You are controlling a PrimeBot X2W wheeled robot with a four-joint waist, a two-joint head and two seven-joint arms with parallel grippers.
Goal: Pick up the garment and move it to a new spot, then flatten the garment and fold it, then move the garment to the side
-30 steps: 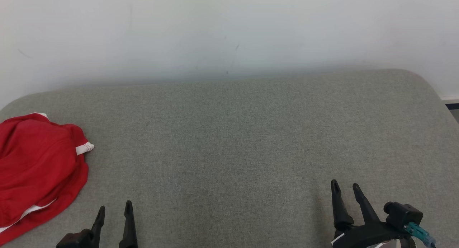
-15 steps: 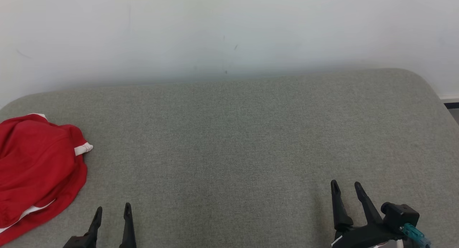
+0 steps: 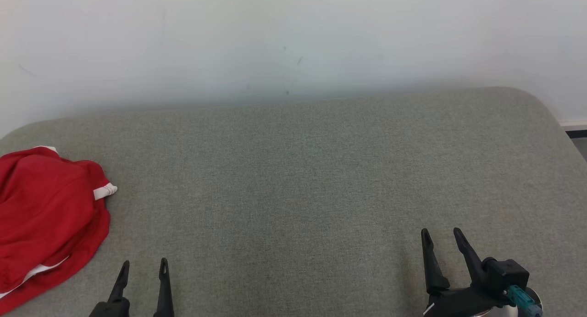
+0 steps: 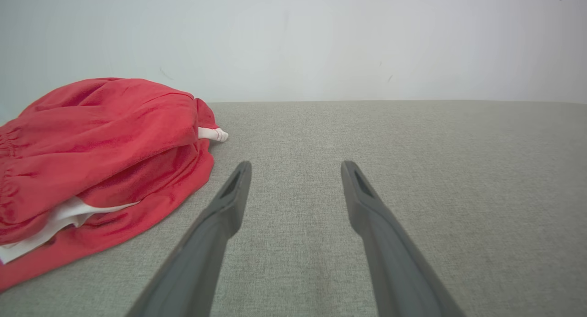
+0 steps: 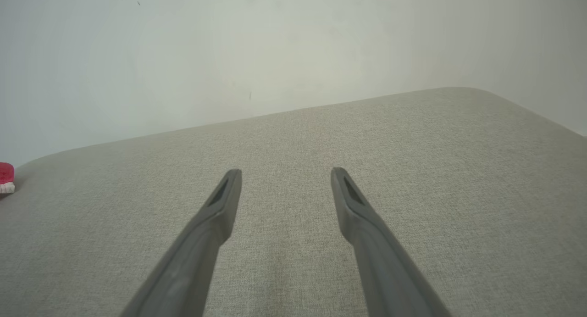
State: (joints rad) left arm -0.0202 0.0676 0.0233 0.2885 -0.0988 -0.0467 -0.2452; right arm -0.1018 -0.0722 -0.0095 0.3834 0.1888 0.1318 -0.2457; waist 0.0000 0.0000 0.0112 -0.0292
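Note:
A crumpled red garment (image 3: pixel 46 216) with white trim lies at the left edge of the grey padded surface (image 3: pixel 293 179). In the left wrist view the garment (image 4: pixel 101 152) is bunched to the left of my fingers, not touching them. My left gripper (image 3: pixel 143 264) stands open near the front edge, just right of the garment, and holds nothing; it also shows from the wrist (image 4: pixel 296 165). Far to the right, my right gripper (image 3: pixel 441 233) is open and empty above bare fabric (image 5: pixel 285 172). A sliver of the garment (image 5: pixel 5 179) shows at the left edge of the right wrist view.
A pale wall (image 3: pixel 293 41) runs close behind the surface. The surface rounds off at its far right corner (image 3: pixel 541 106), with a strip of floor (image 3: pixel 578 140) beyond. Wide bare fabric lies between the two grippers.
The whole head view has shifted slightly, so the camera moved. Both grippers sit about as high in the picture as before and stay open. The garment lies as before.

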